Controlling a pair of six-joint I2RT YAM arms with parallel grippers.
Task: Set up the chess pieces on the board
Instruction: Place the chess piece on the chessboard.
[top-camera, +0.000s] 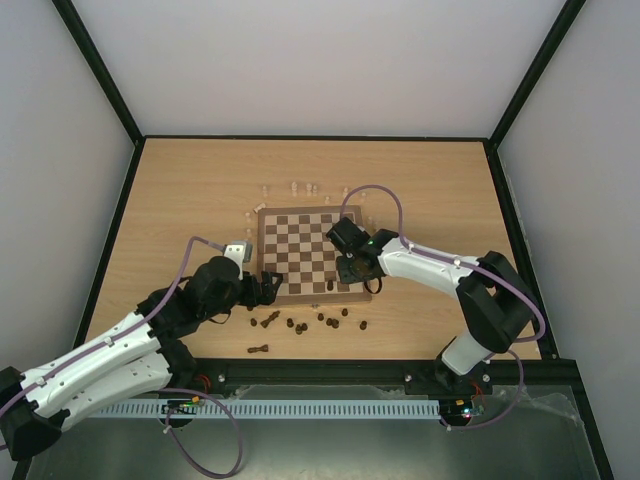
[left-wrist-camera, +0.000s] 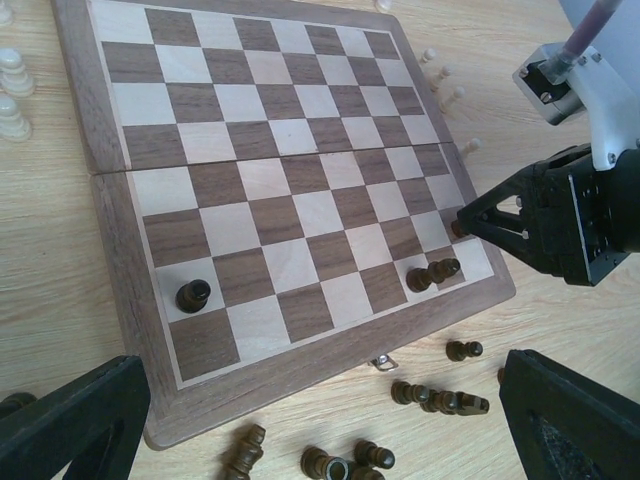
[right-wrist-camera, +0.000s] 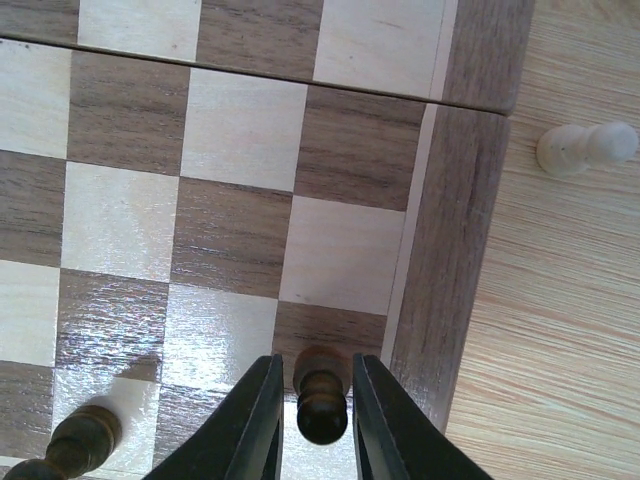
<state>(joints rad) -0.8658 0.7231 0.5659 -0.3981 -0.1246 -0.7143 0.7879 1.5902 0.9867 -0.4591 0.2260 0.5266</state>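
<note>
The board (top-camera: 300, 245) lies mid-table, and my right gripper (top-camera: 352, 272) hangs over its near right corner. In the right wrist view the black fingers (right-wrist-camera: 255, 420) flank a dark pawn (right-wrist-camera: 322, 395) standing upright on a dark square by the border. A thin gap shows on each side, so my right gripper (right-wrist-camera: 318, 410) is open a little around it. My left gripper (left-wrist-camera: 320, 430) is wide open above loose dark chess pieces (left-wrist-camera: 345, 462) on the table at the board's near edge. One dark pawn (left-wrist-camera: 193, 294) stands on the board (left-wrist-camera: 300, 190). Another dark piece (left-wrist-camera: 432, 274) stands on it.
Several dark pieces (top-camera: 300, 322) lie scattered on the tabletop in front of the board, one apart (top-camera: 258, 349). Cream pieces (top-camera: 300, 188) stand and lie beyond the far edge. A cream pawn (right-wrist-camera: 585, 148) stands on the table right of the board. A metal clasp (left-wrist-camera: 385, 362) sticks out of the near border.
</note>
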